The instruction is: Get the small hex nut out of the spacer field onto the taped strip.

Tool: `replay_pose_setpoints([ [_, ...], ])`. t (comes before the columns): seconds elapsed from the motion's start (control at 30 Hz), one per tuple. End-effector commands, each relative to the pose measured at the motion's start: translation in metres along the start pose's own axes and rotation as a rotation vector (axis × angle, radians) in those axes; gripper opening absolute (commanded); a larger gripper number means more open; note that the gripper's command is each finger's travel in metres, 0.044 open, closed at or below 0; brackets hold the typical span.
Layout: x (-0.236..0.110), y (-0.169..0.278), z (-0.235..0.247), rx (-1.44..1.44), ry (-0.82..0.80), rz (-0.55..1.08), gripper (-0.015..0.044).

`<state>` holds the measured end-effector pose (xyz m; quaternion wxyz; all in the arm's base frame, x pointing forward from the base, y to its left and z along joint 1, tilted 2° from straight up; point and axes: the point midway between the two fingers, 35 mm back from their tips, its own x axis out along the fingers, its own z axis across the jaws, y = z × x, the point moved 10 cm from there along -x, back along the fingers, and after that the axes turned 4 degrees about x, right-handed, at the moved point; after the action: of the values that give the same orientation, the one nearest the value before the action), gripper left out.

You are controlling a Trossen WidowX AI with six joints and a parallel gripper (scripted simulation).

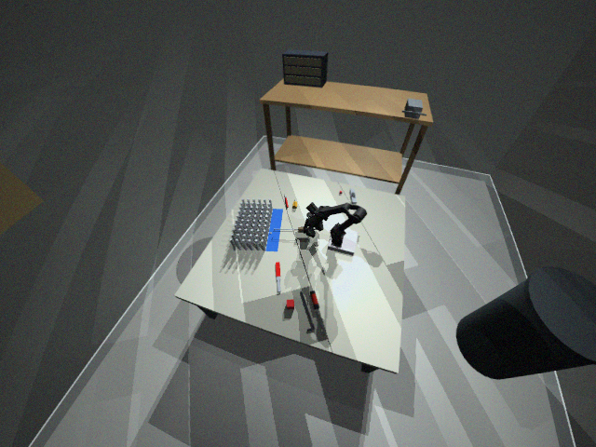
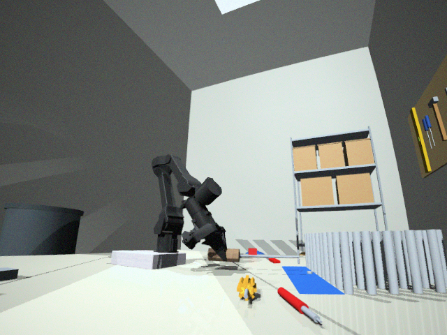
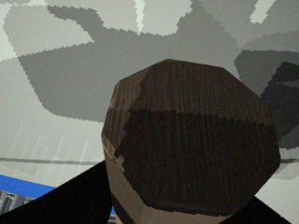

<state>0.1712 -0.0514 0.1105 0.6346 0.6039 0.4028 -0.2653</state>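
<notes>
My gripper (image 1: 304, 232) (image 2: 221, 252) is shut on the brown wooden handle (image 2: 230, 254) (image 3: 187, 162) of a hook tool, low over the table. The handle's end fills the wrist view. The tool's thin metal rod (image 1: 284, 233) (image 2: 267, 256) reaches toward the spacers, and its tip is over the blue taped strip (image 1: 274, 227) (image 2: 306, 285) (image 3: 25, 186). The grey metal spacers (image 1: 250, 231) (image 2: 375, 259) stand upright in a dense grid behind the strip. A small grey nut (image 2: 309, 273) lies on the strip, a little apart from the front row.
A red-handled screwdriver (image 2: 296, 301) (image 1: 286, 202) and a yellow piece (image 2: 246, 286) (image 1: 294, 204) lie beyond one end of the strip. A red-and-white marker (image 1: 277, 277), a red block (image 1: 290, 304) and a dark bar (image 1: 305, 312) lie toward the table's front. The arm's white base plate (image 2: 144, 258) is behind the gripper.
</notes>
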Motion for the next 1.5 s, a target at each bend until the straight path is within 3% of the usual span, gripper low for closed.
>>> replay_pose_setpoints([
  [0.0, -0.005, -0.005, -0.001, -0.007, 0.005, 0.008, 0.0000],
  [1.0, -0.109, 0.072, -0.004, -0.008, 0.005, 0.009, 0.0000],
  [1.07, -0.097, 0.065, -0.001, 0.004, 0.005, -0.009, 0.0000],
  [1.47, -0.112, 0.075, 0.046, 0.027, -0.037, -0.025, 0.0000],
])
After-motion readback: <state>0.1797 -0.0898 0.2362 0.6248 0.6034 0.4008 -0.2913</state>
